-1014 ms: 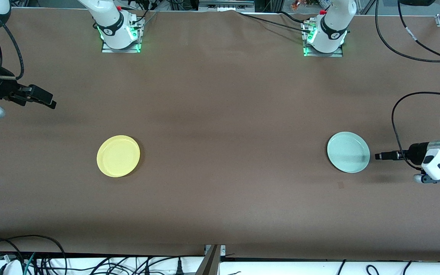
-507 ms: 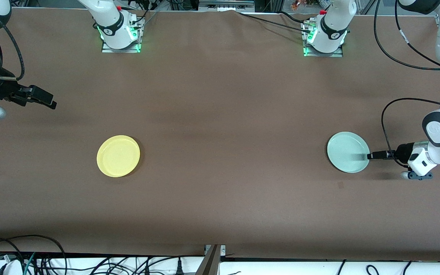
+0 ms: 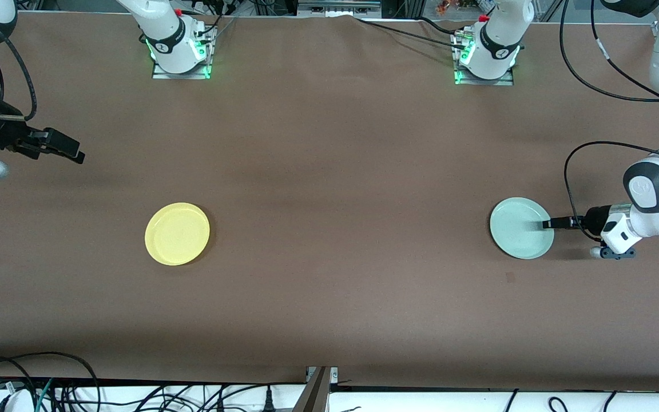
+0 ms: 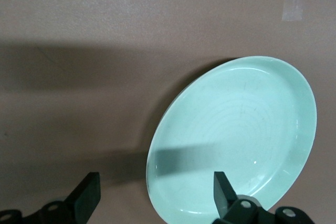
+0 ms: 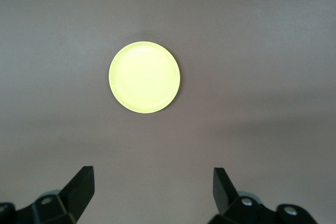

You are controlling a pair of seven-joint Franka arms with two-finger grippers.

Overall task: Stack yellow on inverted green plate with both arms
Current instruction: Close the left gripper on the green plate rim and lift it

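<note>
Green plate [image 3: 521, 236] lies rim-up near the table's [image 3: 329, 143] left-arm end, left gripper [image 3: 547, 224] spread at its rim; a shallow bite could slip; yellow plate [image 3: 177, 233] sits toward the right-arm end; right gripper [image 3: 72, 151] waits open near that edge.

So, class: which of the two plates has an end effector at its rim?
The green plate: the left end effector sits at its rim. The yellow plate lies alone.

Both Franka arms are glossy white with black joint bands and looping black cables, their bases on metal plates glowing green, a red button beside each, and each ends in black two-finger grippers, the left gripper [image 3: 547, 224], the right gripper [image 3: 75, 151].
</note>
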